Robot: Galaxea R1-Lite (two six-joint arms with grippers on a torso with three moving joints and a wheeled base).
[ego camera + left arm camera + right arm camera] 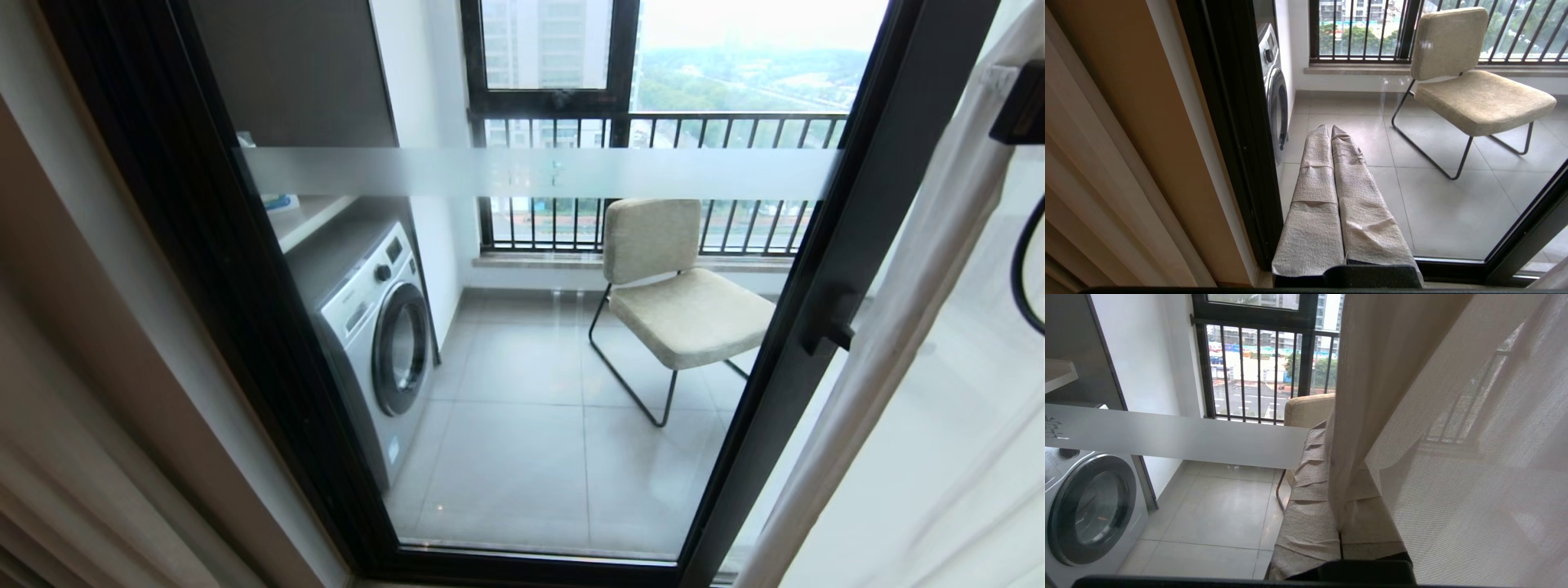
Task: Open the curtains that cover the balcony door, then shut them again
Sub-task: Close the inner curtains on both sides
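The balcony door (816, 269) is a glass panel in a dark frame, with a frosted band (539, 171) and a black handle (831, 327). The glass in front of me is uncovered. The sheer white layer of the curtains (898, 343) hangs bunched at the right. Heavy beige pleats (49, 490) stand at the far left. My right gripper (1331, 433) is shut on the sheer curtain (1474, 457), whose folded edge runs up between the cloth-wrapped fingers (1306, 490). My left gripper (1331, 128) is shut and empty, low by the door's left frame (1233, 122), next to the beige curtain (1086, 183).
Behind the glass on the balcony are a washing machine (380, 335) at the left, a beige chair (678, 302) on a black wire frame, and a barred railing (718, 122) at the far window. My right arm's dark housing (1020, 114) shows at the right edge.
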